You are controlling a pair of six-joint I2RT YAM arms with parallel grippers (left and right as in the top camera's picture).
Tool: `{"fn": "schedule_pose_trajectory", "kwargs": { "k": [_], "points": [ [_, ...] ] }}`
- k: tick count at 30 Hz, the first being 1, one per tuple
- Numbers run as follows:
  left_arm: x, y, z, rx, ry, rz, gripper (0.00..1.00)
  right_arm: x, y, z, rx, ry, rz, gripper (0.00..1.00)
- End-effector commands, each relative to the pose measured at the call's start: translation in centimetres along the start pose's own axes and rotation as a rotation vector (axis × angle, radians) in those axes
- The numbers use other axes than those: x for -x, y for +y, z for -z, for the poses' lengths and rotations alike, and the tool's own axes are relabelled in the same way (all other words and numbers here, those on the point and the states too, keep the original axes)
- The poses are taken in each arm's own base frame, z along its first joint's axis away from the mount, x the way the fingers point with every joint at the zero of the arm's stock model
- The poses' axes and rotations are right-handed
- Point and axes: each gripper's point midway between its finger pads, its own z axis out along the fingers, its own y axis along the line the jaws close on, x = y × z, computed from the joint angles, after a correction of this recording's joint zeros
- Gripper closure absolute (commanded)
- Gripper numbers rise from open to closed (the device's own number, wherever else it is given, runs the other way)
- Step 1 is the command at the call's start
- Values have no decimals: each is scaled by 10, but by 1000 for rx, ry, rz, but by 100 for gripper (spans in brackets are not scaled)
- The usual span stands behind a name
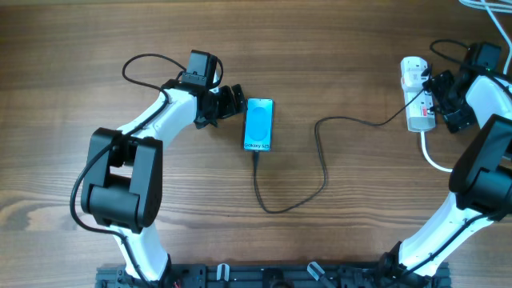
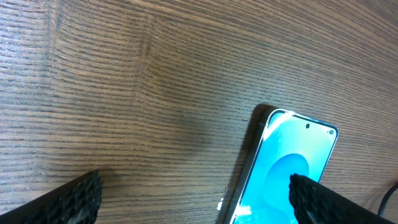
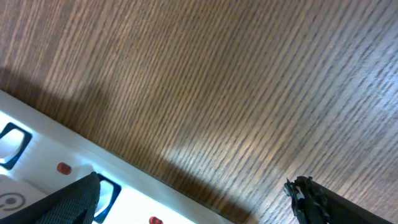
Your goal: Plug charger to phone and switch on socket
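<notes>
The phone (image 1: 258,124) lies flat mid-table, turquoise screen up. The charger (image 1: 321,152), a thin black cable, runs from the phone's near end in a loop and on to the white socket (image 1: 416,96) at the far right. My left gripper (image 1: 234,102) stands open just left of the phone's far end. In the left wrist view one finger (image 2: 323,202) hangs over the phone (image 2: 292,168), the other (image 2: 68,199) over bare wood. My right gripper (image 1: 438,92) is open beside the socket. In the right wrist view its left finger (image 3: 74,202) overlaps the socket (image 3: 50,143), near a small red mark (image 3: 63,167).
A thick white lead (image 1: 432,156) curves from the socket toward the right arm's base. More white cable (image 1: 488,8) crosses the far right corner. A black rail (image 1: 256,276) runs along the table's near edge between the two arm bases.
</notes>
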Motion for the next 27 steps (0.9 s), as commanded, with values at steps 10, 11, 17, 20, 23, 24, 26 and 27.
{"fn": "schedule_pose_trajectory", "kwargs": {
  "k": [10, 11, 17, 20, 23, 24, 26, 27],
  "points": [
    [-2, 3, -4, 8, 10, -1, 0, -24, 2, -10, 16, 97, 5, 0],
    [-2, 3, -4, 9, 10, -1, 0, -25, 4, -10, 28, 107, 5, 0],
    [-2, 3, -4, 9, 10, -1, 0, -27, 4, -10, 28, 113, 5, 0],
    [-2, 3, -4, 8, 10, -1, 0, -31, 6, -10, 40, 133, 5, 0],
    [-2, 3, -4, 8, 10, -1, 0, -32, 5, -9, 35, 138, 4, 0],
    [-2, 3, -4, 8, 10, -1, 0, -32, 4, -9, 33, 140, 4, 0],
    [-2, 3, -4, 8, 10, -1, 0, -33, 3, -9, 31, 143, 5, 0],
    [-2, 3, -4, 8, 10, -1, 0, -33, 3, -9, 31, 143, 4, 0]
  ]
}}
